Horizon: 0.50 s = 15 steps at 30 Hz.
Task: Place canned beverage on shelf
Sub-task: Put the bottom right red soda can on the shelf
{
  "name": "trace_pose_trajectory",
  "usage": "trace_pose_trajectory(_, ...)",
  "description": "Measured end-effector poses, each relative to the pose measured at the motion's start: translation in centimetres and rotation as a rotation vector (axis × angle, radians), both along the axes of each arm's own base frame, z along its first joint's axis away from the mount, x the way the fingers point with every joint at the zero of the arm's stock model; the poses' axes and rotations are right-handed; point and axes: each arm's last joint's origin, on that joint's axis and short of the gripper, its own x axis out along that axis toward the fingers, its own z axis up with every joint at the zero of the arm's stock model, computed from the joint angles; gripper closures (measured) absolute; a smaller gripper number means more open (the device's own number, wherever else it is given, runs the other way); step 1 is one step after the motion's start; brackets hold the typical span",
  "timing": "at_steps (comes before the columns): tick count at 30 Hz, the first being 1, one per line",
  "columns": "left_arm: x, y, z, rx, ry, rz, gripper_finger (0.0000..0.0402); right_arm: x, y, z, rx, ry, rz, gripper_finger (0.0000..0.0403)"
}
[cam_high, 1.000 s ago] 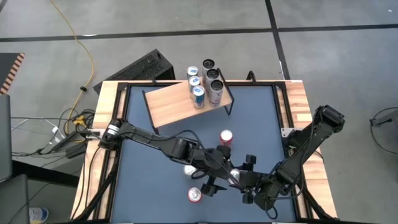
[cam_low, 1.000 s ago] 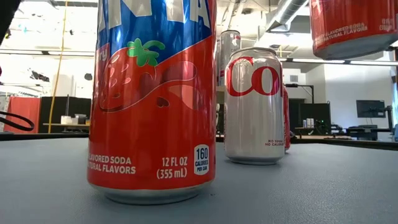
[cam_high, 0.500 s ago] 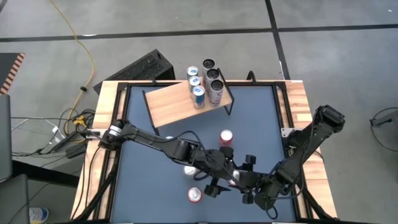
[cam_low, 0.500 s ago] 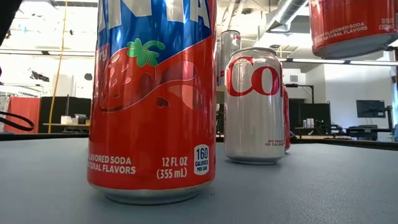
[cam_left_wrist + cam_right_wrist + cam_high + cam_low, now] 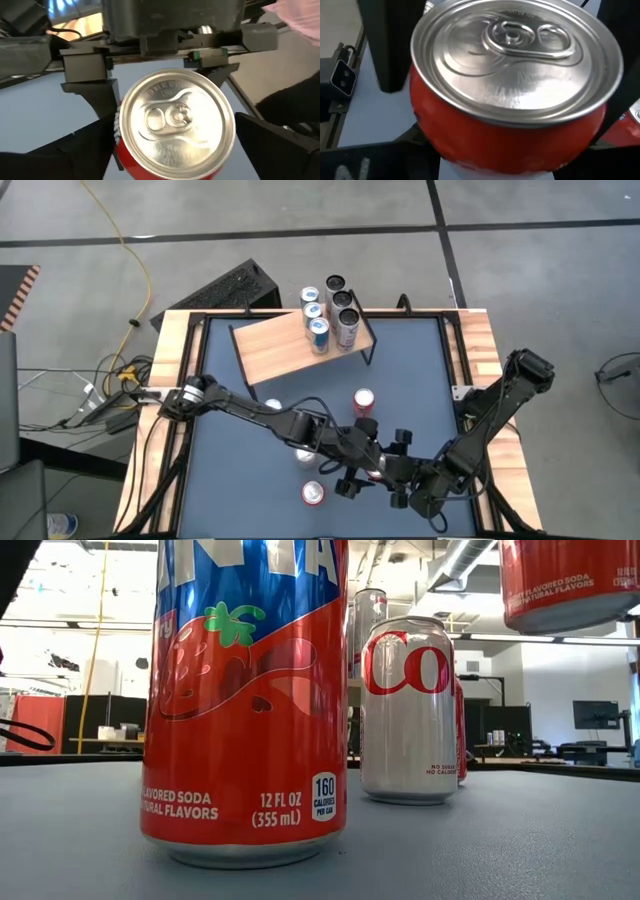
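A red canned beverage point(image 5: 172, 125) with a silver top hangs above the table near its front right, and my right gripper point(image 5: 398, 478) is shut on it. In the low view its bottom point(image 5: 570, 585) shows well clear of the table. My left gripper point(image 5: 172, 155) is open, with one finger on either side of this can; I cannot tell whether they touch it. The shelf point(image 5: 285, 350), a light wooden board on black legs, stands at the table's far edge with several cans point(image 5: 330, 315) at its right end. My right gripper pinches the red can's side wall point(image 5: 435, 135), below the rim, between its two fingers. It comes slanting down from the table's near right. The can is lifted clear of the table, top up and about upright.
A strawberry soda can point(image 5: 314, 493) stands near the front edge. A red can point(image 5: 363, 401) stands mid-table, and a silver can point(image 5: 408, 710) stands beneath my left arm. The mat's far right part, to the right of the shelf, is bare.
My left gripper has gone down and toward the table's near right, up to the can that my right gripper holds. The held can has stayed in place.
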Motion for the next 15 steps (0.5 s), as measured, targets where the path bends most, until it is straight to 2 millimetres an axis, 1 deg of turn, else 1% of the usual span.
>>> trace_pose_trajectory(7, -0.03, -0.23, 0.08, 0.013, -0.014, 0.007, 0.0116, 0.05, 0.03, 0.04, 0.002, -0.006, 0.000, 0.0159)
trace_pose_trajectory(10, -0.03, -0.26, 0.09, 0.013, -0.015, 0.010, 0.0118, 0.05, 0.05, 0.05, 0.003, -0.007, 0.002, 0.0153)
trace_pose_trajectory(15, -0.14, -0.58, 0.13, 0.012, -0.018, 0.031, 0.0118, 0.13, 0.14, 0.13, 0.007, -0.015, 0.009, 0.0110)
